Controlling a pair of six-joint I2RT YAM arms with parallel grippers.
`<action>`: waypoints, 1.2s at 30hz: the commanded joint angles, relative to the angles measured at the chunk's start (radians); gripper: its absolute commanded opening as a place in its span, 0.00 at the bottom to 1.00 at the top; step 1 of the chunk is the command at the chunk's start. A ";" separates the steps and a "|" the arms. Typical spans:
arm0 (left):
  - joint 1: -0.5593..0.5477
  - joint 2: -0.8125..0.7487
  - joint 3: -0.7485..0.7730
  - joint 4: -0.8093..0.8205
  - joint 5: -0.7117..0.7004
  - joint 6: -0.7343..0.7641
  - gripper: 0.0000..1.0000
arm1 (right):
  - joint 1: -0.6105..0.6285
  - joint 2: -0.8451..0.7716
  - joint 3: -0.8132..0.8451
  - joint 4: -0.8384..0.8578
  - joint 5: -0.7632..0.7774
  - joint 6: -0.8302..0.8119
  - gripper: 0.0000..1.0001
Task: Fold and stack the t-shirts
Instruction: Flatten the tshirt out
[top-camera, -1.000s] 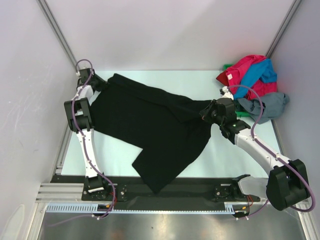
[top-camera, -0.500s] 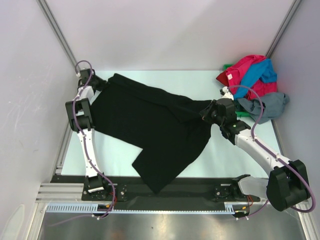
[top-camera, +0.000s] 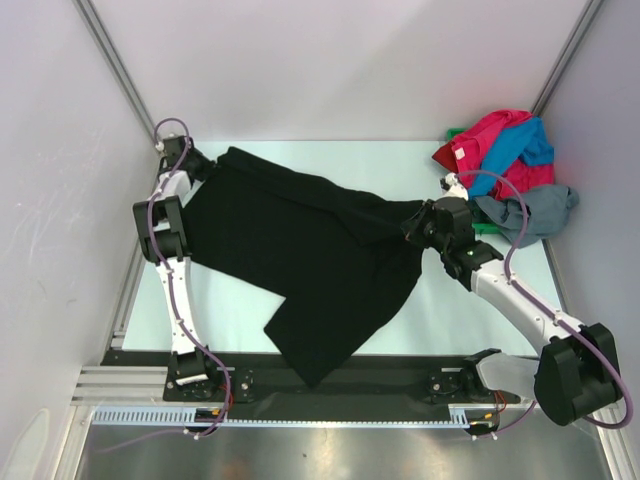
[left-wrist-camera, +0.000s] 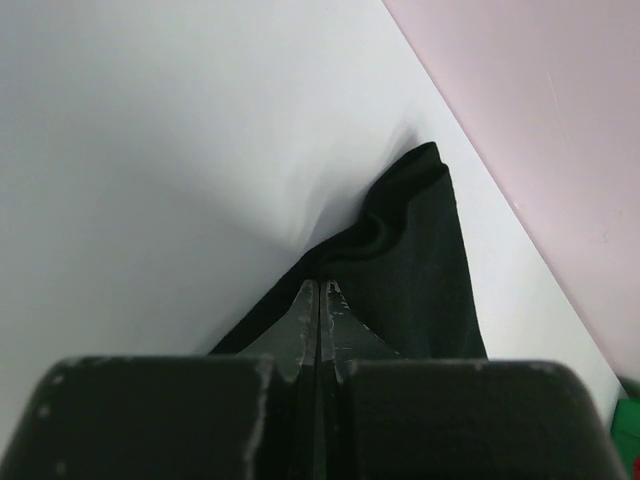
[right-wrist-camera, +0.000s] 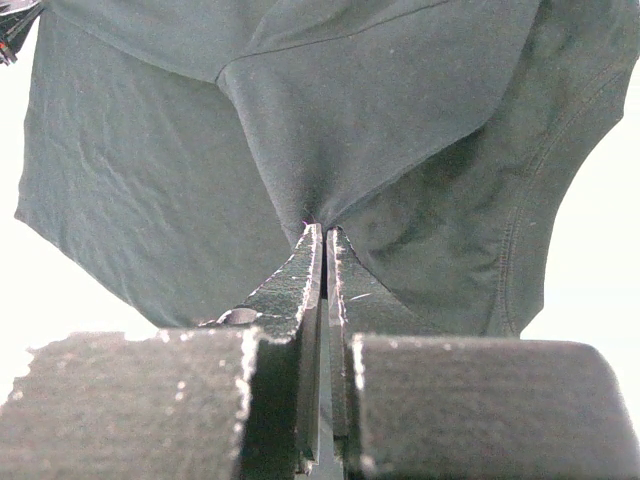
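Note:
A black t-shirt (top-camera: 300, 250) lies spread and rumpled across the middle of the table, its lower part reaching the near edge. My left gripper (top-camera: 198, 170) is at the shirt's far left corner, shut on the cloth edge (left-wrist-camera: 370, 235). My right gripper (top-camera: 412, 226) is at the shirt's right side, shut on a pinched fold of the black t-shirt (right-wrist-camera: 380, 120). More t-shirts, red-pink (top-camera: 480, 140), bright blue (top-camera: 520, 148) and grey (top-camera: 535, 212), lie heaped at the far right corner.
White walls enclose the table on the left, back and right. A green container (top-camera: 458, 134) peeks out under the heap of shirts. The arm bases stand on a black rail (top-camera: 400, 385) at the near edge.
My left gripper has shut on the shirt's far left corner. The right arm has shifted slightly; the shirt lies much as before.

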 joint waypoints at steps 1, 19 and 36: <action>-0.013 -0.076 0.047 -0.021 -0.011 0.034 0.00 | 0.002 -0.039 0.029 0.001 0.026 -0.022 0.00; 0.014 -0.153 0.013 -0.032 -0.025 0.067 0.00 | 0.004 -0.079 0.019 -0.044 0.014 -0.020 0.00; 0.020 -0.067 0.019 -0.085 -0.055 0.085 0.02 | 0.013 -0.022 -0.056 0.004 -0.019 0.026 0.00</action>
